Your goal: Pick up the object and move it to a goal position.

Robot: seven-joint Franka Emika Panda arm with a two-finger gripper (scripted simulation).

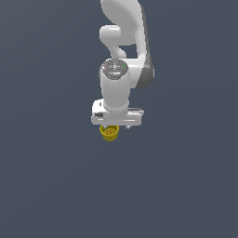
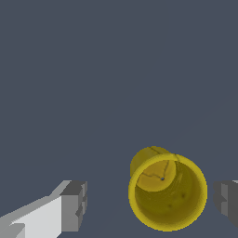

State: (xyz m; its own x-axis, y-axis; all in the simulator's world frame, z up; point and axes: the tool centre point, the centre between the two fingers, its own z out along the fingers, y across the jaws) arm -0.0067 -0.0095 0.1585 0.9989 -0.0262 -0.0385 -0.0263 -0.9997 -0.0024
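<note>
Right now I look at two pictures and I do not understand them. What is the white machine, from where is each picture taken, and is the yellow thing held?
The white machine is a robot arm in a computer simulation. The exterior view sees it from outside the arm. The other picture comes from a camera on its wrist. The pincer is open. The yellow cup lies between its two fingers, but neither touches it, so nothing is held yet. The cup is nearer to one finger. The grey surface shows nothing else.

The white arm was seen reaching straight down, its wrist held vertical. The gripper was spread wide, its grey fingertips set well apart and closed on nothing.
</note>
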